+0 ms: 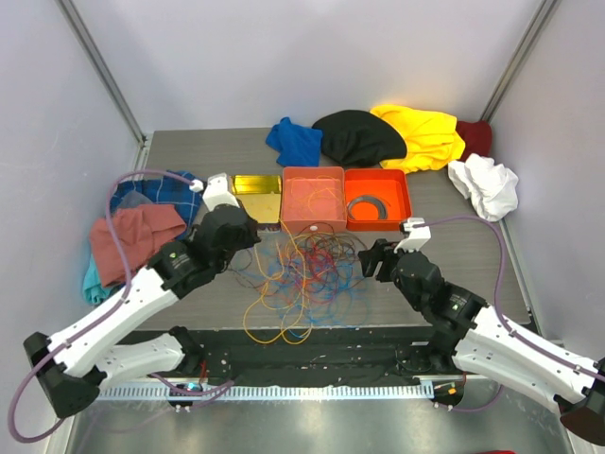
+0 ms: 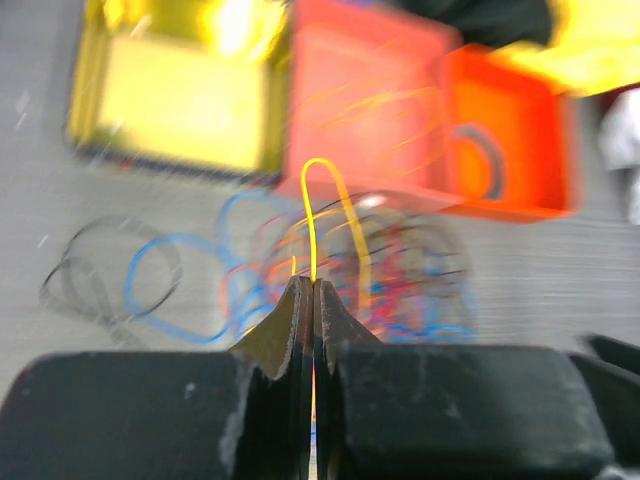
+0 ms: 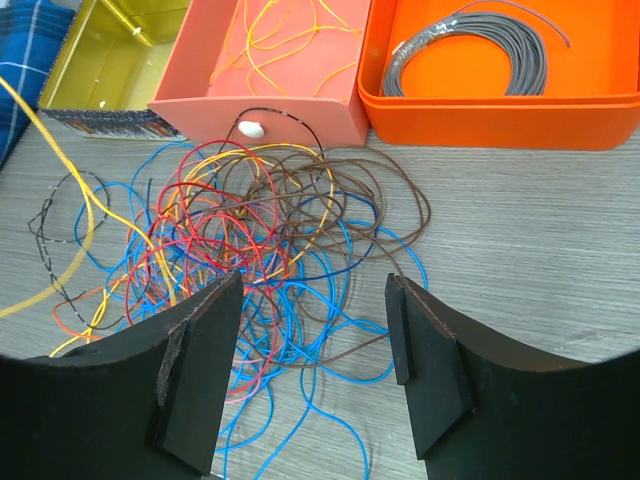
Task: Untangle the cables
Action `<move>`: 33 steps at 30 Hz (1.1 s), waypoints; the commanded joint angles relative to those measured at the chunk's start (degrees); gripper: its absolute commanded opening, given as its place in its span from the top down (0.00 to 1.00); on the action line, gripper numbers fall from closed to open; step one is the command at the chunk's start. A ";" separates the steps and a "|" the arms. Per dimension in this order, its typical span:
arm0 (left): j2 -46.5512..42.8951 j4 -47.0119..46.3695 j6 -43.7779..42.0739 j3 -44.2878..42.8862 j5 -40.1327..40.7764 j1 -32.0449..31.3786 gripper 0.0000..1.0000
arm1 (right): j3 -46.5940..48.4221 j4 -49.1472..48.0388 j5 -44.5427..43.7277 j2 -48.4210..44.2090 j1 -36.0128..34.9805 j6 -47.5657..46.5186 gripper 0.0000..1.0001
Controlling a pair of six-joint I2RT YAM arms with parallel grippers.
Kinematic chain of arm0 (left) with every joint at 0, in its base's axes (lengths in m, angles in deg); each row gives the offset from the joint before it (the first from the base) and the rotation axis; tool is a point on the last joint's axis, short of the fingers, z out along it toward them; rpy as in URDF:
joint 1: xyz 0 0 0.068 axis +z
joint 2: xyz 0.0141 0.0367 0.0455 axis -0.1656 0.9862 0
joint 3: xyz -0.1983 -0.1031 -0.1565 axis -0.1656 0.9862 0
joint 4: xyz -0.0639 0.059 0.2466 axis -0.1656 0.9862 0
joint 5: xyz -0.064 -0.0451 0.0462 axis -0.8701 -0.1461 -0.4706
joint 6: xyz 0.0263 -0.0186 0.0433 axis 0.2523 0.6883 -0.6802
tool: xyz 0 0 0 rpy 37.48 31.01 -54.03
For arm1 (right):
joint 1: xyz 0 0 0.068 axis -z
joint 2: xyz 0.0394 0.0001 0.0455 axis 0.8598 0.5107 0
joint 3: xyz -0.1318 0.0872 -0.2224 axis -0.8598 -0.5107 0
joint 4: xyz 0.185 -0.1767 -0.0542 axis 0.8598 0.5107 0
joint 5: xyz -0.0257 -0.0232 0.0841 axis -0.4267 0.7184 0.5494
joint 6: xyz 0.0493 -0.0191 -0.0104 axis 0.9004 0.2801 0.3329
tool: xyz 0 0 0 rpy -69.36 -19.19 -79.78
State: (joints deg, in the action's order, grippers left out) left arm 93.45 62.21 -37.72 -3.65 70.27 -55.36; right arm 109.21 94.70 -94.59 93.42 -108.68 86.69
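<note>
The cables [image 1: 304, 270] lie in a messy tangle of orange, yellow, red, blue and brown loops on the table in front of the salmon box [image 1: 313, 200]. They also show in the right wrist view [image 3: 250, 230]. My left gripper [image 2: 314, 284] is shut on a yellow cable [image 2: 335, 205], which arches up from its tips above the tangle. In the top view it [image 1: 248, 230] sits at the tangle's left edge. My right gripper [image 3: 315, 320] is open and empty, just above the tangle's right side, also in the top view [image 1: 371, 260].
A yellow box [image 1: 256, 184], the salmon box with a few orange wires, and an orange tray [image 1: 402, 194] holding a grey coiled ring [image 1: 367, 206] stand behind the tangle. Cloths lie along the back [image 1: 397, 132] and at the left [image 1: 137, 236].
</note>
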 commanded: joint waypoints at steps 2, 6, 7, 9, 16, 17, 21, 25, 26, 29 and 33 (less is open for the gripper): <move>-2.70 -7.50 -10.55 -12.28 1.64 -2.60 1.00 | 5.11 -2.37 0.48 0.18 -0.18 -1.21 0.33; 1.60 -7.24 -15.47 -25.19 -0.11 -2.78 1.00 | 5.47 -2.10 1.09 -0.87 -0.27 -0.25 0.33; 3.35 -7.33 -16.28 -27.57 -0.37 -2.87 1.00 | 5.38 -2.01 1.18 -1.40 -0.19 -0.07 0.33; 5.38 -7.77 -18.91 -34.60 -0.90 -2.87 1.00 | 5.38 -1.93 1.53 -1.67 -0.27 0.28 0.33; 14.43 -10.32 -25.42 -52.36 -2.66 -2.78 1.00 | 5.38 -0.26 1.62 -3.07 -0.27 0.90 0.33; 16.53 -10.49 -26.30 -53.95 -2.57 -2.87 1.00 | 5.38 -0.08 1.27 -3.42 -0.19 0.90 0.33; 21.90 -12.08 -29.99 -65.00 -1.70 -2.87 1.00 | 5.73 1.15 0.39 -5.18 -0.27 0.28 0.33; 28.05 -12.86 -33.85 -75.37 -2.22 -2.87 1.00 | 6.17 2.29 -0.31 -5.88 -0.27 -0.24 0.33; 30.15 -13.39 -34.56 -76.71 -2.40 -2.87 1.00 | 6.08 2.29 -0.31 -6.06 -0.27 -0.24 0.33; 32.71 -16.03 -36.93 -81.20 -2.75 -2.78 1.00 | 5.90 2.38 -0.49 -6.32 -0.27 -0.25 0.33; 34.92 -17.17 -38.17 -84.11 -2.84 -2.87 1.00 | 5.64 -0.68 2.92 -5.36 -0.27 -1.38 0.32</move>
State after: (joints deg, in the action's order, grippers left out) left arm 127.89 49.71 -71.93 -84.70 68.19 -57.96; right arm 113.03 97.48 -93.67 87.65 -108.68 86.36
